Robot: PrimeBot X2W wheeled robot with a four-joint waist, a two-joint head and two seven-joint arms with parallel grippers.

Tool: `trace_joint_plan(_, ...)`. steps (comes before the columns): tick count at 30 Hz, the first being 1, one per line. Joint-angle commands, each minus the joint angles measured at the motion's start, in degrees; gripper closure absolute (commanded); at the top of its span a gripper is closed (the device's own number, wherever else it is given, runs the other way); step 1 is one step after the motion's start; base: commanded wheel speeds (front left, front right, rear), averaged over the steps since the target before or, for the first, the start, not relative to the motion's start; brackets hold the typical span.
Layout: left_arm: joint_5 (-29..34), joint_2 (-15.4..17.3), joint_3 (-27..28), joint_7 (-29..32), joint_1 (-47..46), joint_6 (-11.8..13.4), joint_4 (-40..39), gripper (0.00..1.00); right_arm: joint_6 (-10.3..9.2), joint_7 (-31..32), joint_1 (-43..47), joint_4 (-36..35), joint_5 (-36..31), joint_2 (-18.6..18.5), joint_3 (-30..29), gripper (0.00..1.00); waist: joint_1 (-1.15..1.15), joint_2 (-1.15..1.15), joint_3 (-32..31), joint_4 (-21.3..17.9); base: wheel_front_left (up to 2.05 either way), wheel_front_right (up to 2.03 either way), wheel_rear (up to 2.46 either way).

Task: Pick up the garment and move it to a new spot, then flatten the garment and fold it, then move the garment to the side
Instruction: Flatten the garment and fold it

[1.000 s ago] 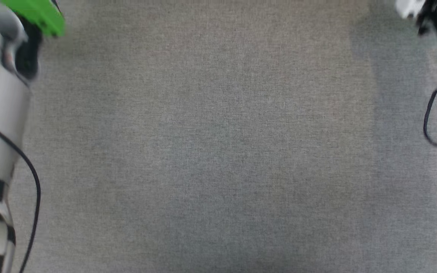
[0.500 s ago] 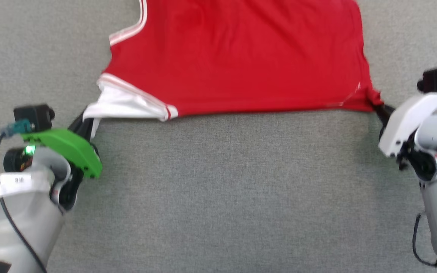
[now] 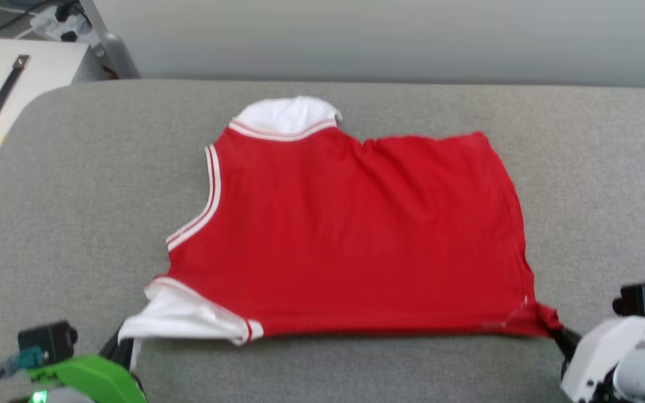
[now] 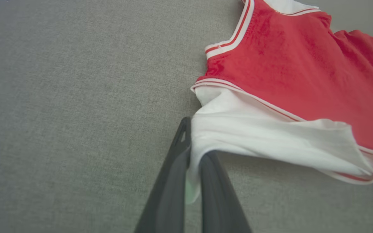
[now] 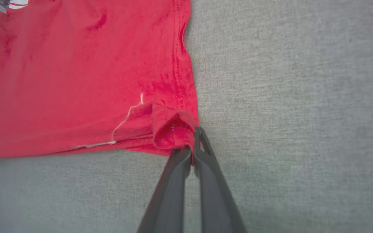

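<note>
While one garment (image 3: 356, 235) lies on the grey cushion (image 3: 76, 196) below a pale wall (image 3: 356, 39), left gripper (image 4: 194, 145) and right gripper (image 5: 191, 145) each pinch one near corner.

a red shirt (image 3: 356, 235) with white sleeves and red-and-white striped trim lies spread almost flat in the middle of the grey tabletop (image 3: 65, 184), plain red side up. its sleeves point toward the tabletop's left side and its hem toward the right. one sleeve peeks out at the far edge. the other, at the near left, is drawn out to a point. the near right hem corner is bunched into a small fold, with a loose white thread beside it.
</note>
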Motion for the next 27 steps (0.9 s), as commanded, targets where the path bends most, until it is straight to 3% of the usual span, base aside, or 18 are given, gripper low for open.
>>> trace_joint_plan(1,-0.8,2.4,1.5,-0.1,2.5,2.3,-0.8,1.00,-0.62,0.3,2.3,-0.7,-1.0,-0.8,-2.1,1.00,0.01,0.00,-2.2,0.3,0.00,0.00,0.00)
trace_joint_plan(5,-2.2,4.1,1.5,1.0,9.1,6.4,-6.9,1.00,-0.62,1.8,8.3,-3.5,-1.5,1.5,-4.2,1.00,0.01,0.00,-3.6,0.4,0.00,0.00,0.00)
trace_joint_plan(14,-4.9,7.1,1.3,3.8,18.1,12.2,-16.3,1.00,-0.62,5.4,18.0,-8.4,-2.1,5.1,-6.9,1.00,0.01,0.00,-5.2,0.2,0.00,0.00,0.00)
trace_joint_plan(19,-3.8,8.7,0.3,6.5,15.8,12.1,-18.5,1.00,-0.62,6.2,17.4,-9.8,-3.4,5.5,-6.5,1.00,0.01,0.00,-4.6,0.3,0.00,0.00,0.00)
trace_joint_plan(27,-0.7,8.3,-2.9,13.1,4.1,7.8,-14.8,1.00,-0.62,7.3,9.7,-9.5,-5.8,4.4,-3.3,1.00,0.01,0.00,-2.1,-0.3,0.00,0.00,0.00)
